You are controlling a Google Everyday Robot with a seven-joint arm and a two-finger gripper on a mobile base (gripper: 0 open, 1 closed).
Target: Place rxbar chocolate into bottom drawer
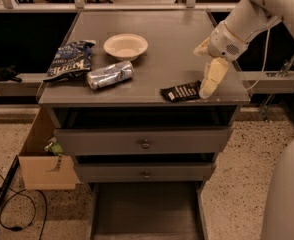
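The rxbar chocolate (181,91), a small flat black wrapper with white lettering, lies on the grey cabinet top near its front right edge. My gripper (207,75) hangs just right of the bar, open and empty, with one cream finger (210,79) pointing down so its tip sits beside the bar's right end. The bottom drawer (146,211) is pulled out under the cabinet, a wide shallow grey tray with a bare floor.
On the cabinet top are a crushed silver can (110,74), a dark-blue chip bag (69,60) and a pale bowl (126,46). The two upper drawers (145,143) with round knobs are slightly open. A cardboard box (46,156) stands on the floor at the left.
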